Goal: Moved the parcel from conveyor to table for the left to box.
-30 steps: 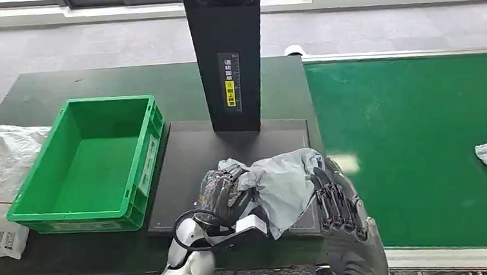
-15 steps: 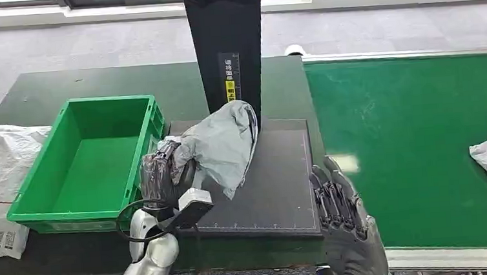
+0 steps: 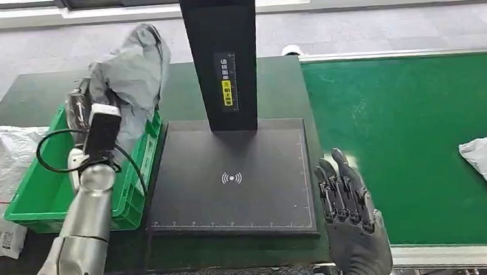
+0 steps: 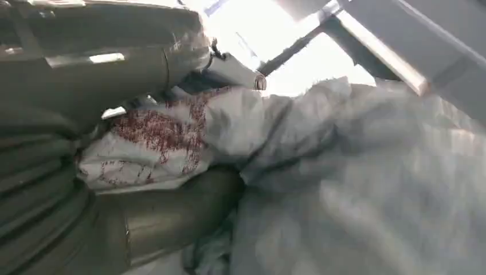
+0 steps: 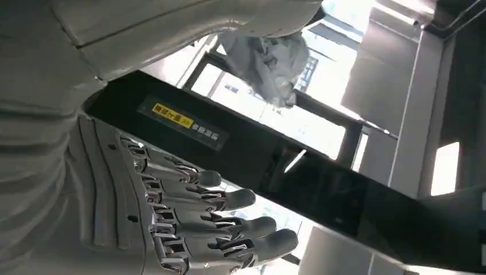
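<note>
1. Head view: you'll see that the left robot hand (image 3: 82,105), which a second ago held the grey parcel (image 3: 129,71) low over the black scanner pad (image 3: 231,177), has lifted it up above the green box (image 3: 131,184) on the tabletop (image 3: 24,94). It is still gripping the parcel. The right robot hand (image 3: 345,198) stays released, fingers apart, beside the conveyor (image 3: 415,132).
2. Left wrist view: the parcel (image 4: 355,189) lies bunched against the left robot hand's thumb (image 4: 172,215).
3. Right wrist view: the right robot hand (image 5: 189,212) holds nothing, fingers apart.
</note>
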`<move>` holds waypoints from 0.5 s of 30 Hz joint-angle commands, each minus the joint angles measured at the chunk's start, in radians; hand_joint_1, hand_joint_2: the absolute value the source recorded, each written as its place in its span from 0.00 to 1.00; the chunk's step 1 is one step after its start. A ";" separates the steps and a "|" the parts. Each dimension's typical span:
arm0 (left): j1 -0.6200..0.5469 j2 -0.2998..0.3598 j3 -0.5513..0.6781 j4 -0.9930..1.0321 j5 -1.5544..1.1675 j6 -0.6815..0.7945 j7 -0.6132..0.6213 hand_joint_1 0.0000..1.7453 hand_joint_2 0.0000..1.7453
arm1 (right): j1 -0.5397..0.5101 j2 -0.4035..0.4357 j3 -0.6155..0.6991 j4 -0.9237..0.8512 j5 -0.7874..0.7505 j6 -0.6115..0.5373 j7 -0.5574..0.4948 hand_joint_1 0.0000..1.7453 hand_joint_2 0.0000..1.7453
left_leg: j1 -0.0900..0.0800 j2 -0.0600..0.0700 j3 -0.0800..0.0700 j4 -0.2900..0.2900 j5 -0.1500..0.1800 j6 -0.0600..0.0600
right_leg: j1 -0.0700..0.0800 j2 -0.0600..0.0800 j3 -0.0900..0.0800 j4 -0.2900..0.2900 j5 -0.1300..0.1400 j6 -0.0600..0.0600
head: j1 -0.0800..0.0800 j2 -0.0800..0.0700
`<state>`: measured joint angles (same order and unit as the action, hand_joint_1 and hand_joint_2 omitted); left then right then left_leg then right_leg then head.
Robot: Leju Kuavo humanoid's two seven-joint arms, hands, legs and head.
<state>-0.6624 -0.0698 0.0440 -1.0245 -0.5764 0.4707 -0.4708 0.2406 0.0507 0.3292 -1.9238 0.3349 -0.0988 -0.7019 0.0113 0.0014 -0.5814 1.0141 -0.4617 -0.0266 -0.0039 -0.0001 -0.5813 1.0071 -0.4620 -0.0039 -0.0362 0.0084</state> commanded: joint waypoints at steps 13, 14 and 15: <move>-0.458 0.217 0.315 0.563 -0.034 0.133 0.151 1.00 1.00 | -0.057 -0.034 0.010 0.105 -0.026 0.003 0.004 0.00 1.00 | 0.002 0.007 -0.004 -0.002 0.003 -0.001 | 0.002 0.005 -0.007 -0.001 0.004 -0.004 | 0.000 0.000; -0.458 0.217 0.315 0.563 -0.034 0.133 0.151 1.00 1.00 | -0.057 -0.034 0.010 0.105 -0.026 0.003 0.004 0.00 1.00 | 0.002 0.005 -0.003 -0.003 0.003 -0.001 | 0.002 0.003 -0.005 -0.002 0.005 -0.004 | 0.000 0.000; -0.458 0.217 0.315 0.563 -0.034 0.133 0.151 1.00 1.00 | -0.057 -0.034 0.010 0.105 -0.026 0.003 0.004 0.00 1.00 | 0.003 0.005 -0.005 -0.002 0.003 -0.001 | 0.002 0.003 -0.007 0.000 0.004 -0.005 | 0.000 0.000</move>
<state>-1.0542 0.1332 0.2552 -0.6221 -0.6054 0.5970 -0.3185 0.2124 0.0420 0.3292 -1.8925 0.3147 -0.0961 -0.7015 0.0144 0.0056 -0.5884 1.0141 -0.4593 -0.0292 -0.0012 0.0024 -0.5900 1.0084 -0.4587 -0.0098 -0.0366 0.0084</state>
